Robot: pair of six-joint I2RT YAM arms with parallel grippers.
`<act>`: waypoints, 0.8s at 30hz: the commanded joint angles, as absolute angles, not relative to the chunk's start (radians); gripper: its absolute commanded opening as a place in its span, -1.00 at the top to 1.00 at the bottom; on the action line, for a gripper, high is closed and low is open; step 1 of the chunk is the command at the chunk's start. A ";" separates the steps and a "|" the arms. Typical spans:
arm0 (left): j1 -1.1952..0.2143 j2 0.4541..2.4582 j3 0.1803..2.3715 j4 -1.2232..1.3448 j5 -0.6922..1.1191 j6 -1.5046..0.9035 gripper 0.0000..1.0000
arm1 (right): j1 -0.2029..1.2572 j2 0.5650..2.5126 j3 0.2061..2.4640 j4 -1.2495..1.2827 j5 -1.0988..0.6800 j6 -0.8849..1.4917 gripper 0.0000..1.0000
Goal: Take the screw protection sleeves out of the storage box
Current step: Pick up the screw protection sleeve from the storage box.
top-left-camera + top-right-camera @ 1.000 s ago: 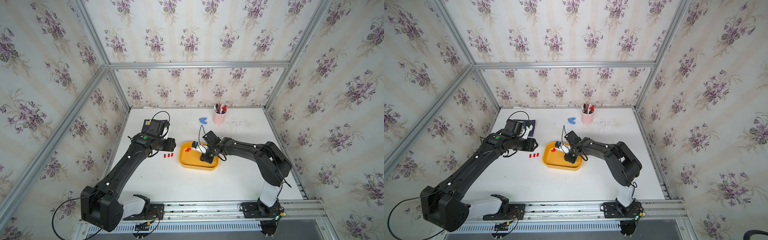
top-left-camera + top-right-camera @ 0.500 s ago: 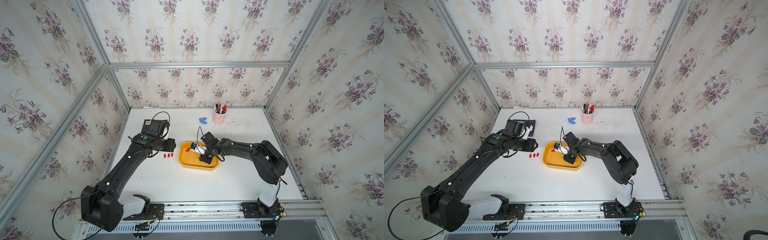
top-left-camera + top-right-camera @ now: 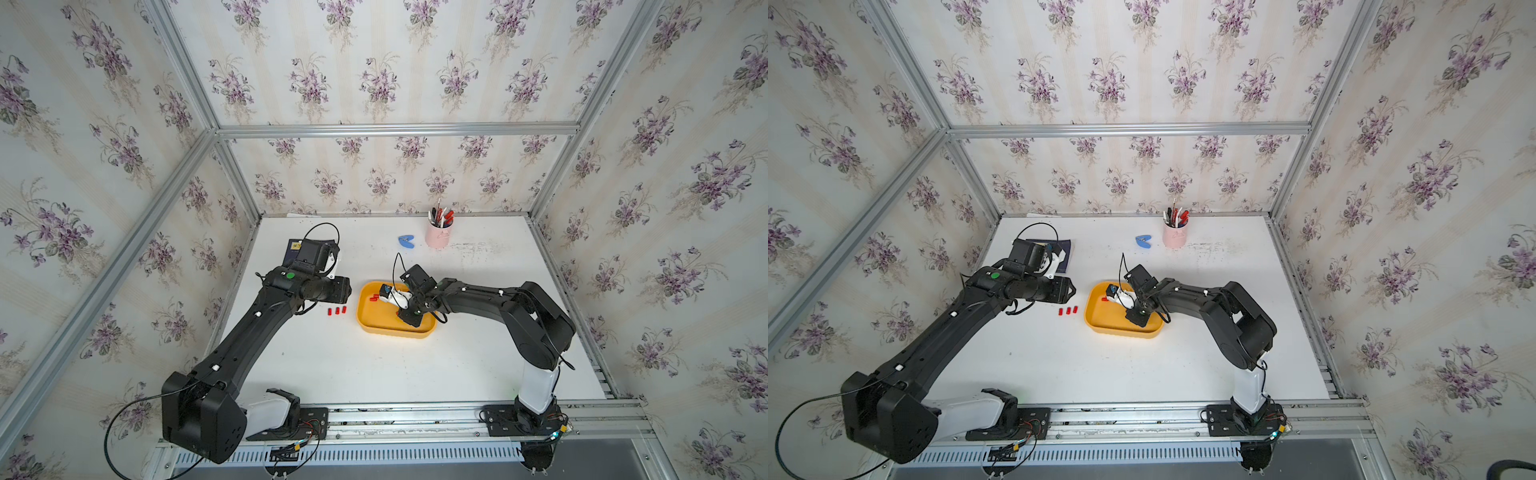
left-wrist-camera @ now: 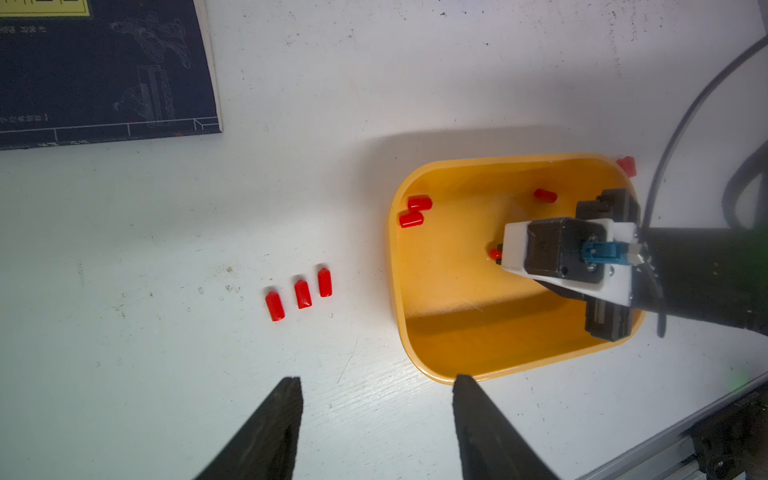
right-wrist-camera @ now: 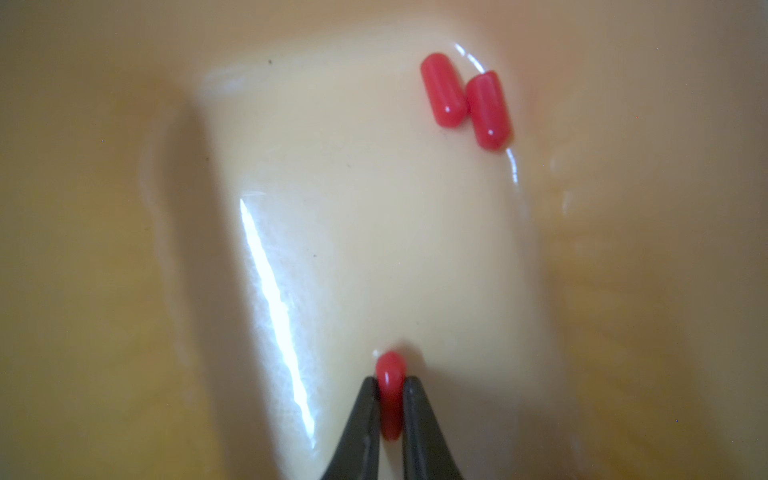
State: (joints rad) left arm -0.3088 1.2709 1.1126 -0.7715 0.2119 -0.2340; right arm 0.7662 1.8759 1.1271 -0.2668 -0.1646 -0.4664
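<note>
One screw protection sleeve (image 5: 390,370) sits pinched lengthwise in the jaws of the right gripper (image 5: 390,392), down inside the storage box (image 4: 449,328); the left gripper (image 4: 377,380) hangs open alongside.

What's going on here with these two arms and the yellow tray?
The right end effector is down inside the yellow tray, shut on one small red sleeve. The left end effector hangs open above the table beside the tray, holding nothing. Three sleeves already lie in a row on the table outside the tray. A few loose sleeves are still inside.
</note>
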 commanded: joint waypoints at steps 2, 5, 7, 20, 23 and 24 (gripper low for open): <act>-0.309 1.270 1.123 -0.775 0.198 -0.219 -0.25 | 0.760 1.833 1.123 -0.233 -0.152 -0.412 0.72; -0.308 1.273 1.125 -0.775 0.198 -0.222 -0.25 | 0.747 1.799 1.116 -0.220 -0.187 -0.372 0.73; -0.308 1.271 1.126 -0.774 0.199 -0.224 -0.25 | 0.738 1.779 1.108 -0.213 -0.208 -0.355 0.74; -0.308 1.276 1.129 -0.772 0.207 -0.224 -0.25 | 0.534 1.534 1.025 -0.214 -0.254 -0.186 0.75; -0.308 1.281 1.129 -0.769 0.211 -0.223 -0.25 | 0.448 1.481 0.975 -0.232 -0.243 -0.166 0.74; -0.308 1.282 1.129 -0.767 0.215 -0.225 -0.25 | 0.422 1.468 0.957 -0.235 -0.242 -0.160 0.74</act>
